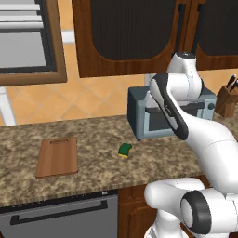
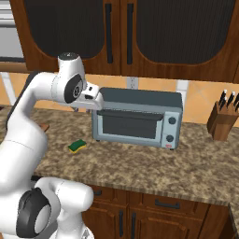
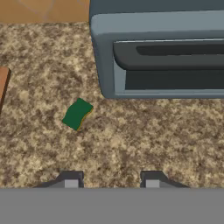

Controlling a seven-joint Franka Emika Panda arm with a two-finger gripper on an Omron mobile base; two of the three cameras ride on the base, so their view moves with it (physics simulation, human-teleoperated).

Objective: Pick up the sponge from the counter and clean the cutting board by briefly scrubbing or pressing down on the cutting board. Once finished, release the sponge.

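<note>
The sponge (image 1: 124, 150) (image 2: 77, 146) (image 3: 77, 113), dark green on top with a yellow edge, lies on the speckled granite counter (image 1: 93, 135) (image 3: 131, 140), just left of the toaster oven's front corner. Further left, the reddish-brown cutting board (image 1: 57, 156) lies flat with its slot handle at the far end; only its edge (image 3: 2, 85) reaches into the hand view. My gripper (image 3: 111, 180) hovers high above the counter in front of the oven. It is open with nothing between its fingers, and the sponge is ahead of it and to the left.
A grey toaster oven (image 1: 153, 116) (image 2: 137, 116) (image 3: 162, 52) stands at the back of the counter, right of the sponge. A wooden knife block (image 1: 227, 100) (image 2: 223, 119) is at the far right. Dark wood cabinets hang overhead, and a dishwasher (image 1: 60, 216) sits below the counter.
</note>
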